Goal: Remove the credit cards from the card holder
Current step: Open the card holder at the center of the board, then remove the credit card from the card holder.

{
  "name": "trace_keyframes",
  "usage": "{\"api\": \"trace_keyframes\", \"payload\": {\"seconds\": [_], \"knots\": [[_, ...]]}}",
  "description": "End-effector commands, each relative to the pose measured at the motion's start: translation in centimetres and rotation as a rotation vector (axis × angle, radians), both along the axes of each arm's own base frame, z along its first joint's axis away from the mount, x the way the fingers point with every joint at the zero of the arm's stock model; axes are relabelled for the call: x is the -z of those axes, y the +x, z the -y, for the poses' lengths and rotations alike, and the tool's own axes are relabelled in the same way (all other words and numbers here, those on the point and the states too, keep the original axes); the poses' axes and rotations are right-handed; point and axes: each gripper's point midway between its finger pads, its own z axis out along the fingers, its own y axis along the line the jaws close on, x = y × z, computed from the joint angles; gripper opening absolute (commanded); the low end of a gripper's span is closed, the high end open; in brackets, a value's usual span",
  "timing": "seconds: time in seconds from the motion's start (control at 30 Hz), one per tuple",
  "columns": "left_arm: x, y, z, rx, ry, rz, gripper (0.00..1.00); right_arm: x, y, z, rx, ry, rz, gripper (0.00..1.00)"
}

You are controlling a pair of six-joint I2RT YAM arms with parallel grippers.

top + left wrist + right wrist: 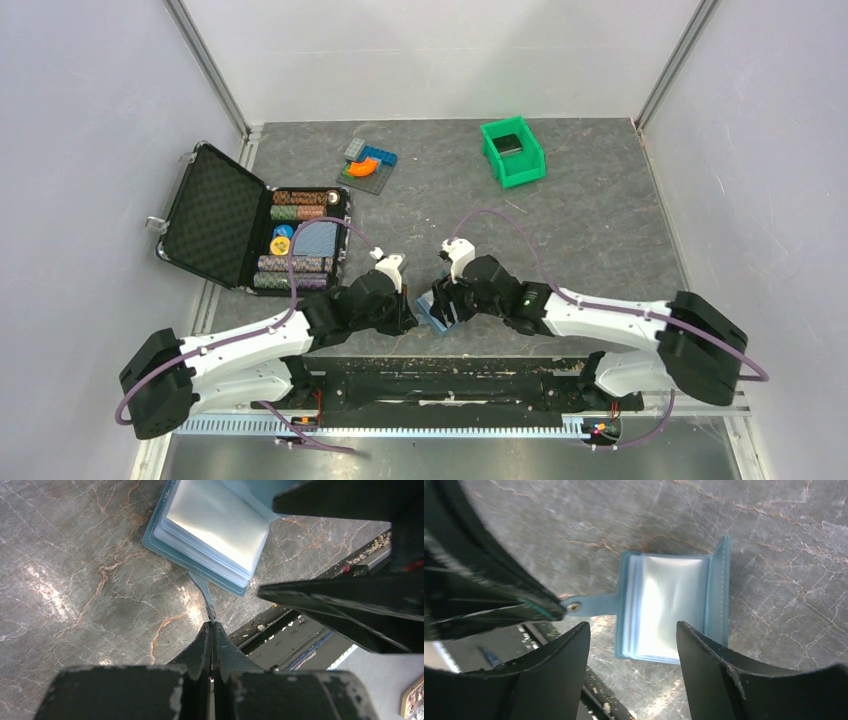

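Observation:
The teal-blue card holder (437,311) (210,530) (669,607) lies open on the grey marble table near the front edge, and its clear sleeves glare white. The credit cards are hidden. My left gripper (412,318) (212,625) is shut on the holder's snap strap (201,586) (589,605), pinching its end at the fingertips. The right gripper (447,298) (631,625) hovers open just above the holder, one finger on each side of the sleeves' near edge, touching nothing.
An open black foam-lined case (212,215) holding rows of poker chips (298,240) sits at the left. Toy bricks (368,165) lie at the back centre. A green bin (523,163) at the back right holds something dark. The black frame rail (470,365) runs just in front of the holder.

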Motion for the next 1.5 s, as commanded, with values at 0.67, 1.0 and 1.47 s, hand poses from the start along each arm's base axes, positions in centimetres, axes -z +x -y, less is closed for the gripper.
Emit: {"api": "trace_keyframes", "payload": {"seconds": [0.67, 1.0, 1.47], "knots": [[2.3, -0.9, -1.7, -0.075, 0.0, -0.048, 0.02, 4.5, 2.9, 0.0, 0.058, -0.18, 0.056, 0.79], [2.3, -0.8, -2.2, -0.085, 0.009, -0.039, 0.02, 4.6, 2.0, -0.4, 0.024, -0.157, 0.085, 0.8], [2.3, -0.9, -2.2, -0.087, 0.009, -0.039, 0.02, 6.0, 2.6, 1.5, 0.093, -0.253, 0.129, 0.78]]}}
